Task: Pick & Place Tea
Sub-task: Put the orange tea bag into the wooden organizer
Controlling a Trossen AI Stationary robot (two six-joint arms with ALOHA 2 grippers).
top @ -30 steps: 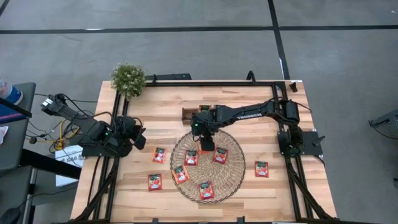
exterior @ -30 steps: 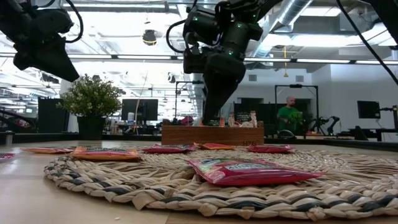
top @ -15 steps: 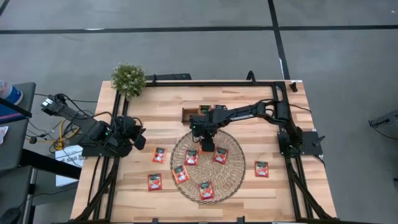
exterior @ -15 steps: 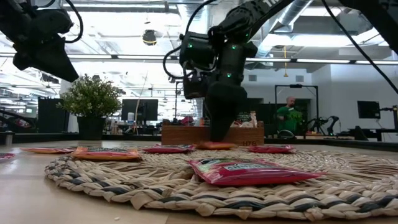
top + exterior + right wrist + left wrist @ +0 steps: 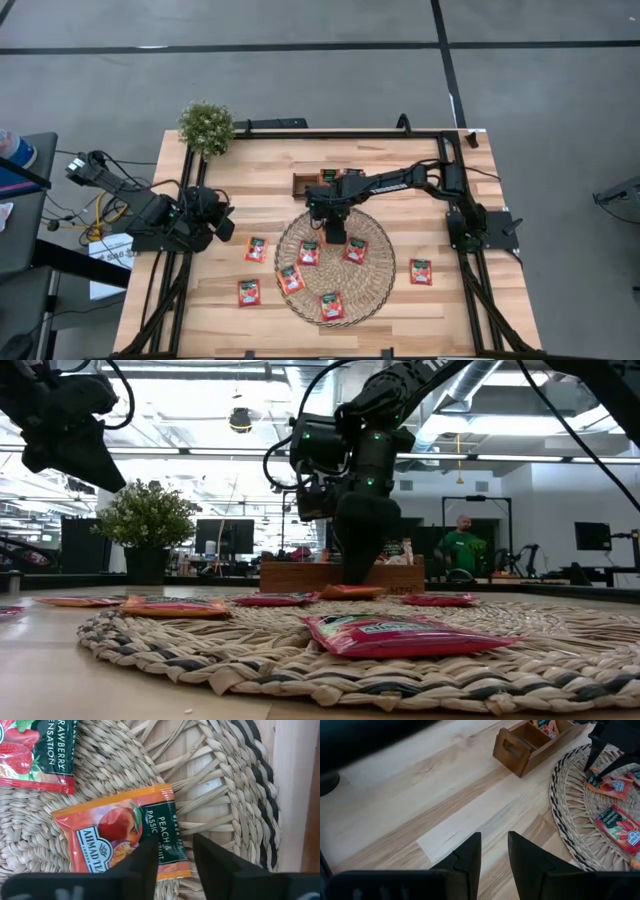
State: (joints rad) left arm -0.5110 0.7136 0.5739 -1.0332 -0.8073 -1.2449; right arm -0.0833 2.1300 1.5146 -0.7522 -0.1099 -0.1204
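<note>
In the high view the right gripper [image 5: 332, 238] covers the orange peach tea sachet [image 5: 122, 834] on the round woven straw mat [image 5: 372, 288]; its print is too small there. The brown wooden tray [image 5: 530, 742] is cut by the left wrist picture's edge. The red strawberry sachet [image 5: 37, 752] is cut off too.

Legible text is found on two tea sachets, both lying on the woven mat [image 5: 220, 785] in the right wrist view. The orange sachet [image 5: 117, 837] reads "AHMAD TEA" on a white label, with "PEACH & PASSION" and "BLACK" printed along its green edge strip. The red sachet [image 5: 37, 752] reads "STRAWBERRY SENSATION", the first letter partly cut off. Print on the sachets in the other views cannot be read.
</note>
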